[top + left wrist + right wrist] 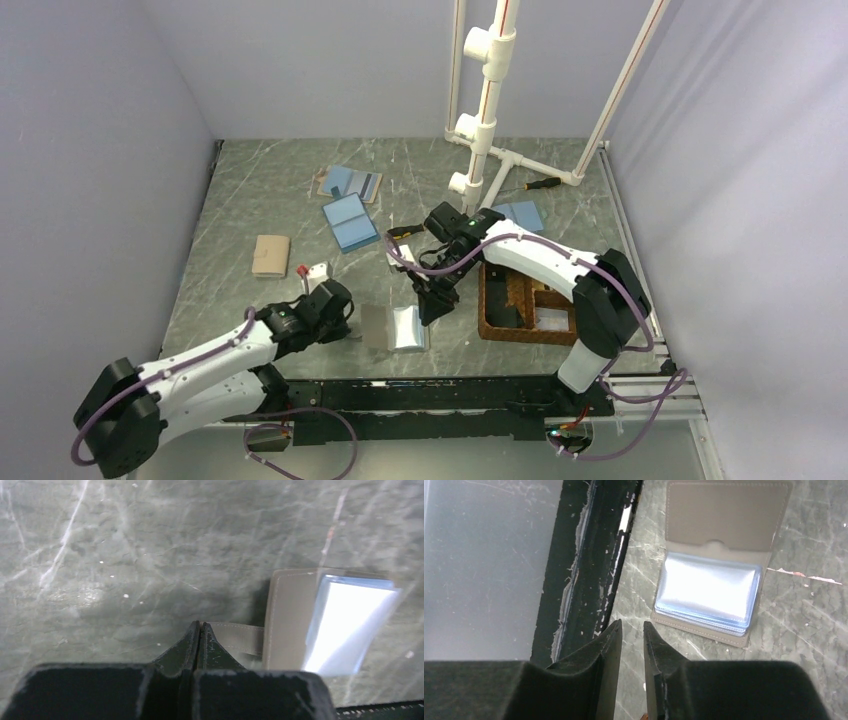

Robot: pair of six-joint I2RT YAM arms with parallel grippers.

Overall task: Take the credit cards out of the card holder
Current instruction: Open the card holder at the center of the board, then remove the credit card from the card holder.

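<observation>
Top external: we saw the card holder (395,327) lying open at the near edge of the table (250,200). Left wrist: the left gripper (200,626) was closed, its tips at the holder's strap (241,638). Right wrist: the right gripper (631,630) stood slightly parted and empty, with the holder just ahead.

Lit brightly and evenly from overhead, with soft shadows on the grey marbled tabletop (250,200). Glared white off the glossy light-blue sleeves of the open tan card holder (330,625) at three o'clock in the left wrist view. Blurred softly there.

Tan-and-blue card holder (719,562), marbled grey table (804,610)
</observation>
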